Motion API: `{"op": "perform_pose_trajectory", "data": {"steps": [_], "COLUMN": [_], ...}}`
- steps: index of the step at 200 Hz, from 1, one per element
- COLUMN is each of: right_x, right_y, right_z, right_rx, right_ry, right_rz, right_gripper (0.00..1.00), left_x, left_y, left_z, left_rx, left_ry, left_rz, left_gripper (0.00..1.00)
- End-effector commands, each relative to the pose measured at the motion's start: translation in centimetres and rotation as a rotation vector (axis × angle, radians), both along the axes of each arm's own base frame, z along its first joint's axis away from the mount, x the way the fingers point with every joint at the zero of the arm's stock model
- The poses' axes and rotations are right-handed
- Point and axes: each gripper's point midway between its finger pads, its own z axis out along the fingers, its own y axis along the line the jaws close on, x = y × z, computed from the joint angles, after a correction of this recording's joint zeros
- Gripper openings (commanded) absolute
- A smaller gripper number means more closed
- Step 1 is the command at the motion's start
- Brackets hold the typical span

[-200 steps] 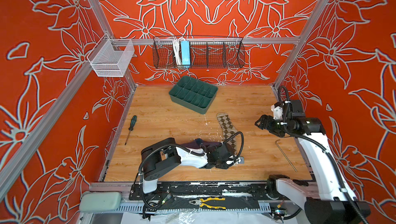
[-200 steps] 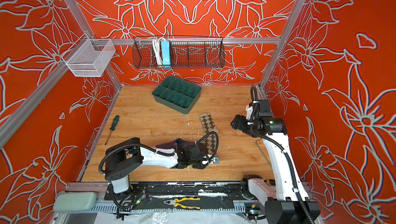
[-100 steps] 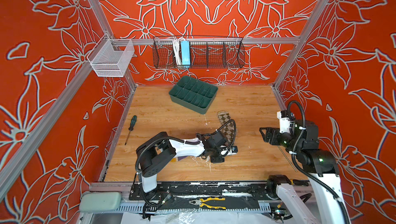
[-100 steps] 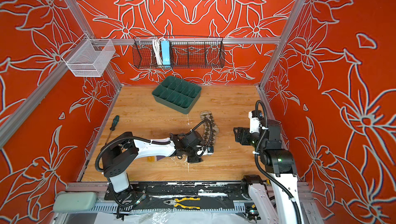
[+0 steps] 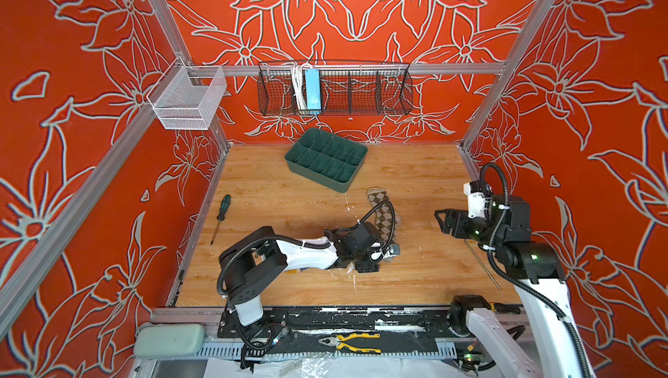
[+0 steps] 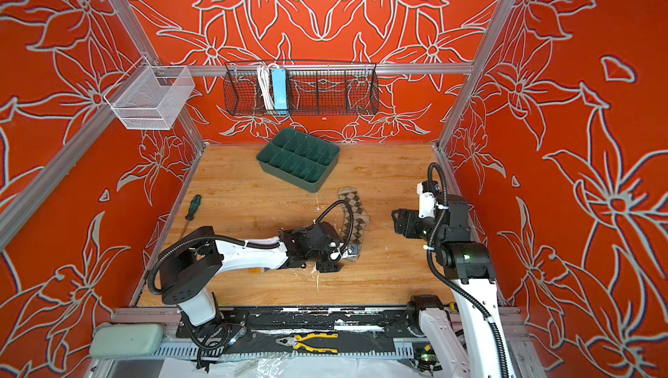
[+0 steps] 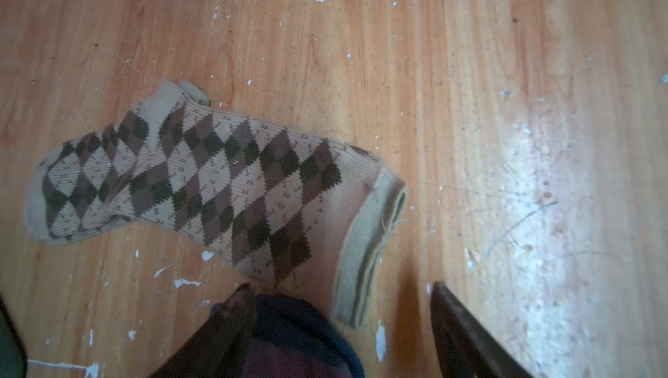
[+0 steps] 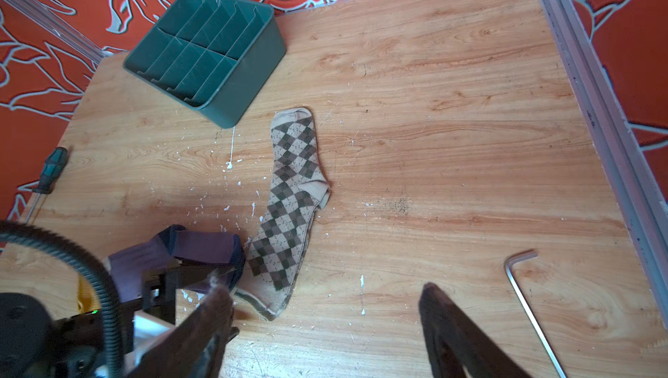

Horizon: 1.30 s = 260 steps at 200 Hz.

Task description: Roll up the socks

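Over the last 1 second the left hand (image 7: 336, 300) has gone from clamped to wide and has shifted up to the cuff of the argyle sock (image 7: 217, 177). Meanwhile the right arm has drawn back toward the front right of the worktop (image 5: 289, 206).

Starting at the left, the purple sock (image 8: 202, 249) lies bunched under the left arm. Its dark cuff sits between the spread fingers (image 7: 231, 322), not pinched, and touches the argyle cuff. The argyle sock lies flat mid-worktop, toe toward the green tray (image 5: 314, 176). Further right, the right hand (image 8: 323, 287) hovers wide with nothing in it.

We judge both socks light, limp and grippy, quick to slump or unroll. The thick ribbed cuffs give the firmest edge to pinch, both layers together.
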Motion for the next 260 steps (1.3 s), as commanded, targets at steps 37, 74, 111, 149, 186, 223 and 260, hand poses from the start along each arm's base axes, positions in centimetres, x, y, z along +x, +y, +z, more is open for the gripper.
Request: {"op": "perform_pose_trajectory", "data": {"steps": [37,74,111,149,186,223,260], "right_x": [-0.1,-0.3,-0.8,-1.0,-2.2,-4.7,-6.7], "right_y": [0.1,0.9,2.1,4.2,5.2,5.6,6.7], "right_z": [1.8,1.2,0.3,1.0,0.3,-2.9,-6.9], "right_rx": [0.001,0.016,0.025,-0.029,-0.333,-0.607,-0.702], "right_ry": [-0.040,-0.006,-0.003,-0.141,-0.291,-0.357,-0.257], "right_rz": [-0.001,0.052,0.132,0.313,0.579,0.839,1.033], "right_gripper": [0.83,0.79,0.73,0.63,0.58,0.52,0.50], "left_x": [-0.5,-1.2,-1.4,-2.5,-1.7,-0.1,0.7], "left_y": [-0.9,-0.8,-0.3,0.4,1.0,0.9,0.4], "left_z": [-2.6,-3.9,-4.1,-3.6,-3.6,-3.0,-2.8], "left_rx": [0.032,0.052,0.046,0.082,0.096,0.069,0.061], "left_ry": [0.046,0.147,0.320,0.614,0.856,1.026,1.063], "left_rz": [-0.059,-0.063,-0.034,-0.035,0.042,0.133,0.176], "left_gripper": [0.43,0.14,0.02,0.01,0.00,0.00,0.02]}}
